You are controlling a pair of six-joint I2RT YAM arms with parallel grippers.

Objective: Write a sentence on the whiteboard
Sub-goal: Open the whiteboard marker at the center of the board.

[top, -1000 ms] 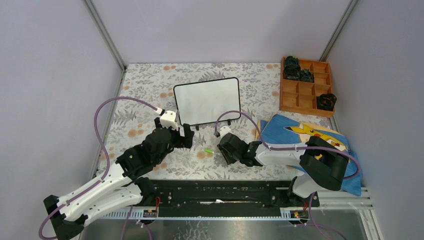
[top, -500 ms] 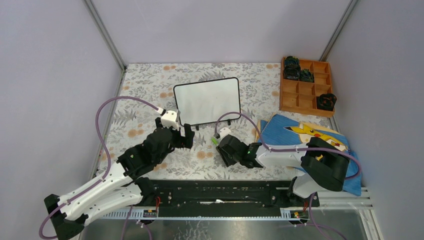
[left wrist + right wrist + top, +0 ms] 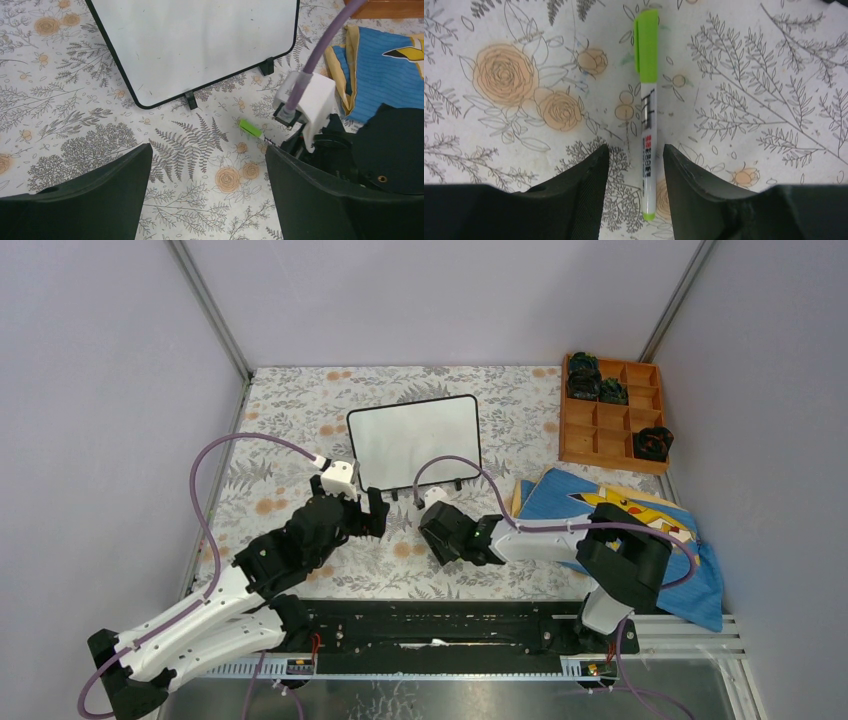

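The blank whiteboard (image 3: 414, 440) is seen propped on its feet on the flowered tablecloth (image 3: 300, 410), beyond both grippers and touched by neither. The left gripper (image 3: 208, 150) is held wide apart before its lower edge. The right gripper (image 3: 635, 150) is parted astride a green-capped marker (image 3: 647, 115) (lying flat, ungripped).

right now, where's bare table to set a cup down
Free: the floral tablecloth left of the whiteboard, the strip behind it, and the gap between it and the wooden tray. Crowded: in front of it, with left gripper, right gripper and green marker; blue Pikachu cloth at right.
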